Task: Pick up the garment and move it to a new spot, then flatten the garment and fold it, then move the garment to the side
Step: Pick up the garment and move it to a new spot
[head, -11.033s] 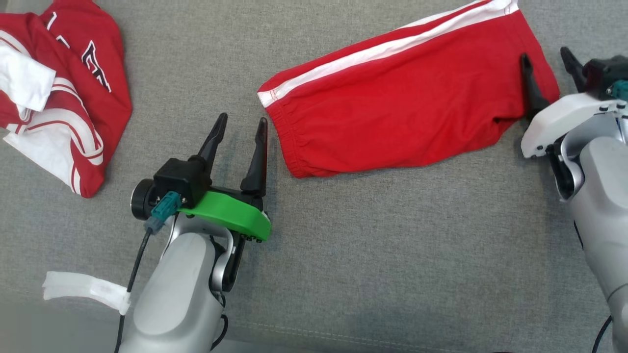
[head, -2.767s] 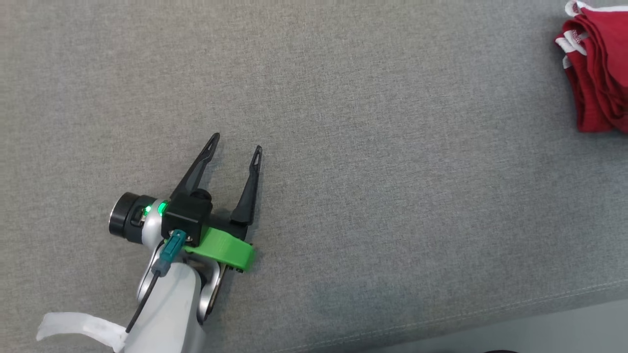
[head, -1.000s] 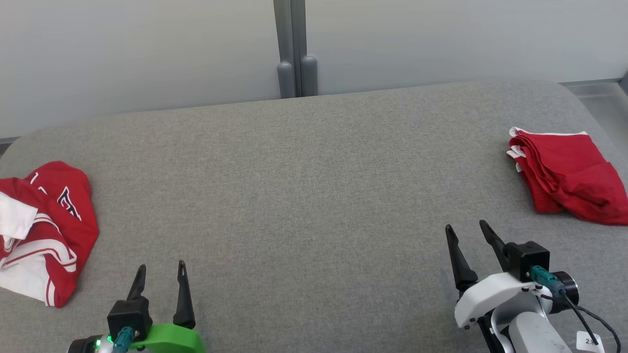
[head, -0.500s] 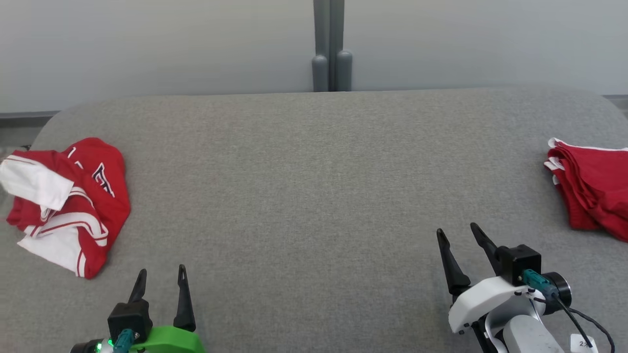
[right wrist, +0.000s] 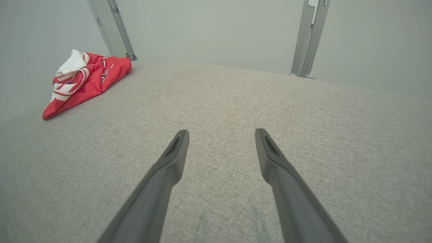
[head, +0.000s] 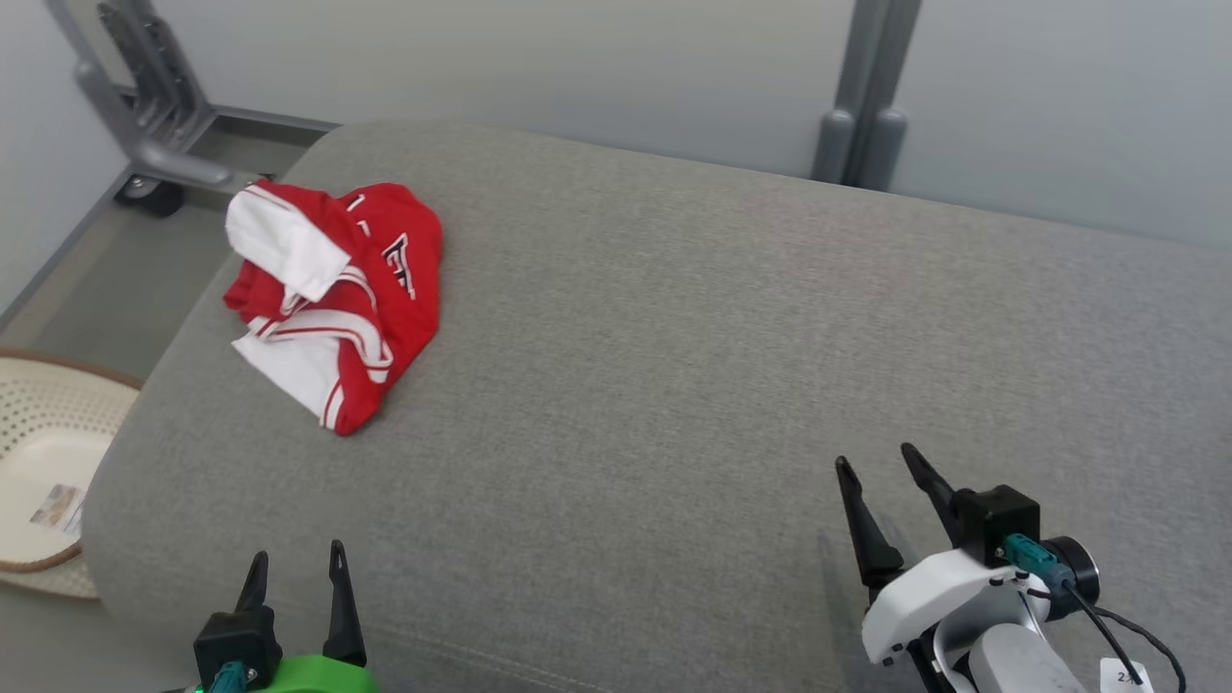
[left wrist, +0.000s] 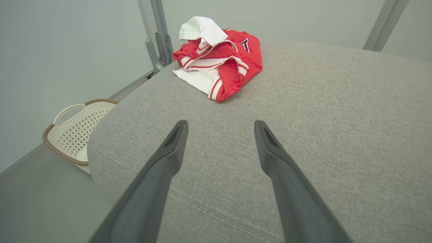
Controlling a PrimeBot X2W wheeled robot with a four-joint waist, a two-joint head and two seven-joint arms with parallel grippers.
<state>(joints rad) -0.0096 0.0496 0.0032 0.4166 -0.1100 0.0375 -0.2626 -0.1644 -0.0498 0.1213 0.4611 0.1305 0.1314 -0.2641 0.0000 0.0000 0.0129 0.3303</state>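
A crumpled red and white garment [head: 332, 289] with dark lettering lies near the far left corner of the grey padded surface [head: 674, 366]. It also appears in the left wrist view as the same garment [left wrist: 219, 57] ahead of the fingers, and far to the left as the garment [right wrist: 84, 81] in the right wrist view. My left gripper [head: 295, 563] hovers open over the front left edge, well short of the garment. My right gripper [head: 876, 462] stands open at the front right with nothing between its fingers.
A pale perforated basket [head: 43, 462] sits on the floor left of the surface, seen too as the basket [left wrist: 74, 131] in the left wrist view. Grey metal posts [head: 866, 96] and a wheeled frame [head: 144, 125] stand behind, against a pale wall.
The camera has turned left: the crumpled garment sits nearer the picture's centre, the folded red garment at the right has left the picture, and the basket has come in. Both grippers stay open.
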